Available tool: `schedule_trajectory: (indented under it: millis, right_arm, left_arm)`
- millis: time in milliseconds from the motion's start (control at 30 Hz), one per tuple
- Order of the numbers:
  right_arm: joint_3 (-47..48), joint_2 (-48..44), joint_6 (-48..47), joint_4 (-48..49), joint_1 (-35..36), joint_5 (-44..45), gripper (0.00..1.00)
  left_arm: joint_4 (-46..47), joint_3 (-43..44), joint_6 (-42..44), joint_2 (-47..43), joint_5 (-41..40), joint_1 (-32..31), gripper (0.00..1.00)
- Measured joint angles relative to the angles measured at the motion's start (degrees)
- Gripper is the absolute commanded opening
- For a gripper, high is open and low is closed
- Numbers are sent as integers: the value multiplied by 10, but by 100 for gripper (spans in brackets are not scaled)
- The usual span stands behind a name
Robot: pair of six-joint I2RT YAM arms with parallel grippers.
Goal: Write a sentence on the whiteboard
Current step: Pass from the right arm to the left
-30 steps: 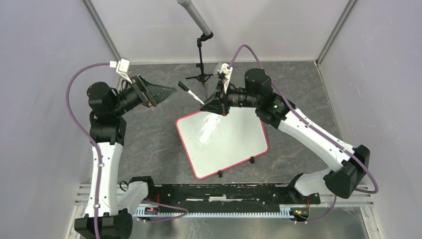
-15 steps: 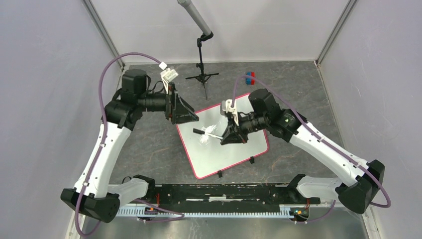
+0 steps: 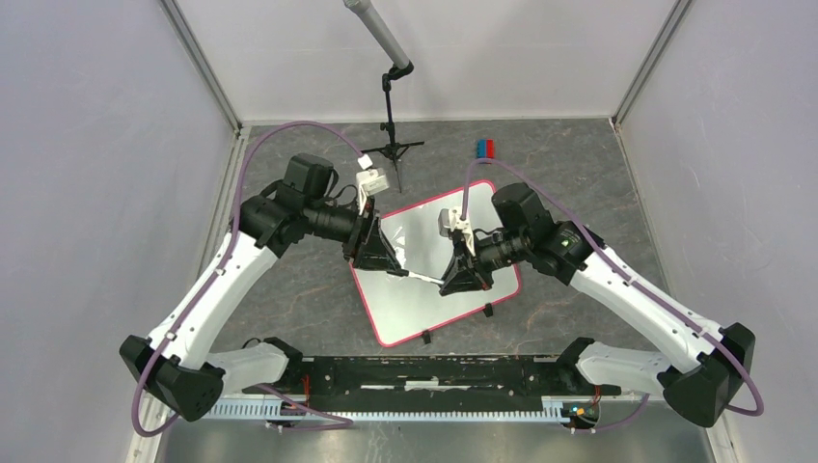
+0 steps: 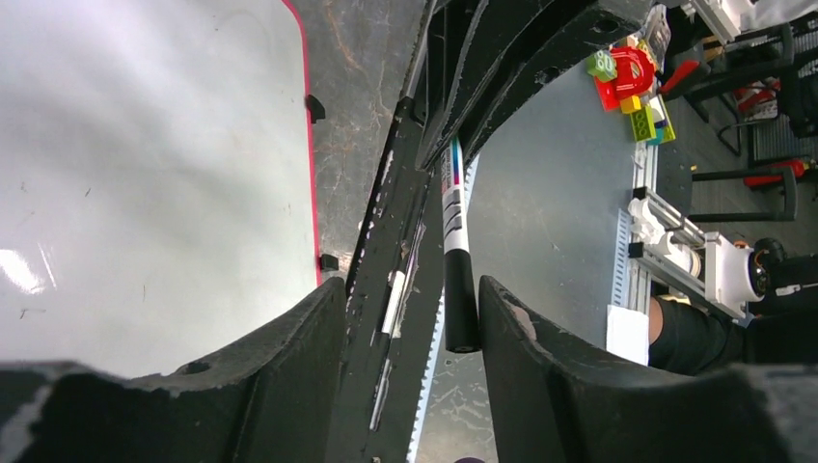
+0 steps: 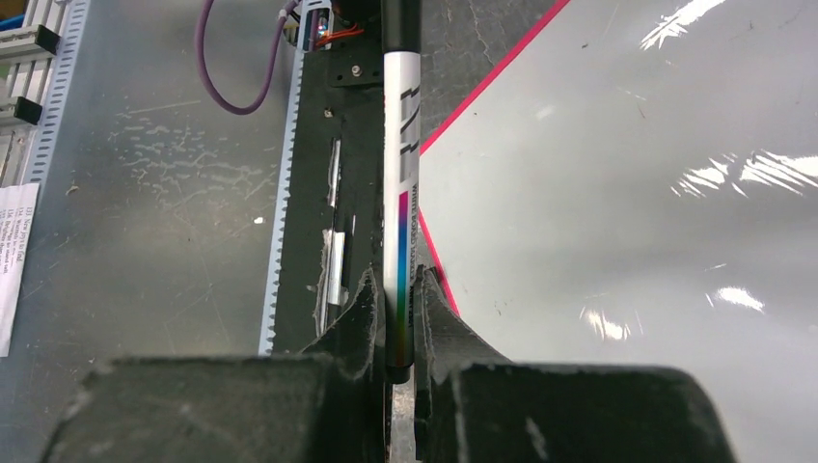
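Note:
The whiteboard lies flat mid-table, white with a pink rim; it also fills the left part of the left wrist view and the right part of the right wrist view. No sentence shows on its surface. My right gripper is shut on the tail end of a white marker and holds it level above the board. The marker's black cap sits between the fingers of my left gripper. That gripper is open, with the cap against one finger and a wide gap to the other.
A microphone stand is at the back centre. Small red and blue blocks lie at the back right. The black rail runs along the near edge. Black clips sit on the board's near rim. Grey walls close in both sides.
Both arms have swung in over the board. The right brought the marker nearer and lower; the left came to the marker's cap end and its jaws have narrowed.

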Motion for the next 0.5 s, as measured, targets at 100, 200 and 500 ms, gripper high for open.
schedule_trajectory:
  millis: [100,200,500]
  right_arm:
    - [-3,0,2,-2,-2,0,0]
    - [-4,2,4,-3,-4,0,0]
    - [-4,15,10,0,-5,0,0]
  left_arm:
    - [0,0,10,8,-2,-12,52]
    - [0,0,13,10,-8,-24,48]
    - [-1,-13,22,10,-15,-42,33]
